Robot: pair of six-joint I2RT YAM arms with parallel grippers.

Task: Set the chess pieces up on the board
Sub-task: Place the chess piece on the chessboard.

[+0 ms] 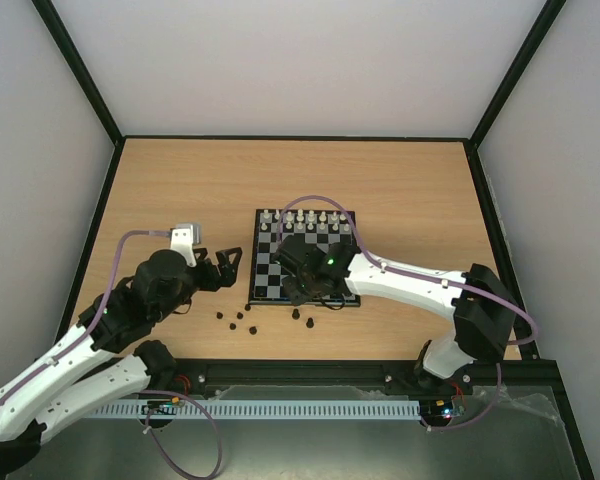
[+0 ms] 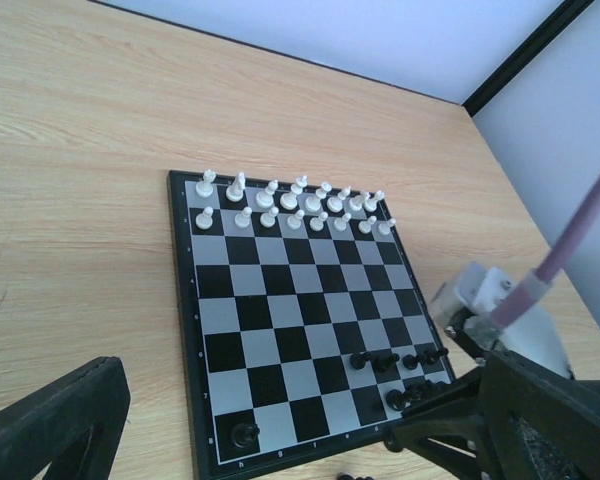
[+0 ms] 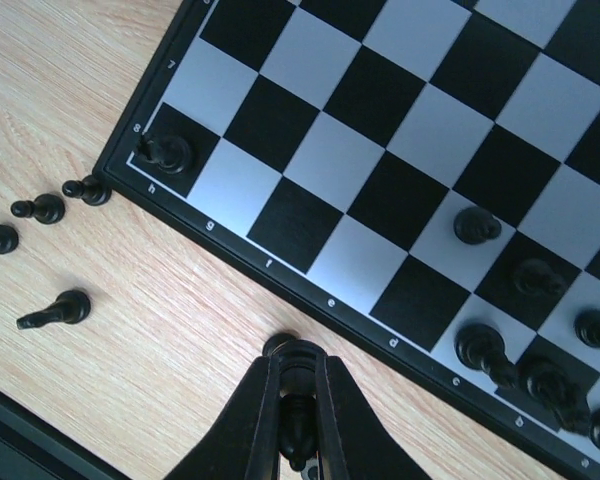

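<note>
The board (image 1: pixel 270 262) lies mid-table, with white pieces on its two far rows. Several black chess pieces (image 3: pixel 475 226) stand at its near right corner, and one (image 3: pixel 165 152) stands on the near left corner square. My right gripper (image 3: pixel 298 362) is shut on a black chess piece (image 3: pixel 298 350), holding it over the wood just outside the board's near border. It also shows in the top view (image 1: pixel 298 296). My left gripper (image 1: pixel 227 266) is open and empty, left of the board. In the left wrist view its fingers (image 2: pixel 55 425) frame the board (image 2: pixel 280 300).
Several loose black pieces (image 3: pixel 40 209) lie on the wood left of the board's near corner; they also show in the top view (image 1: pixel 237 320). A small white block (image 1: pixel 184 236) is part of the left arm. Black frame rails border the table.
</note>
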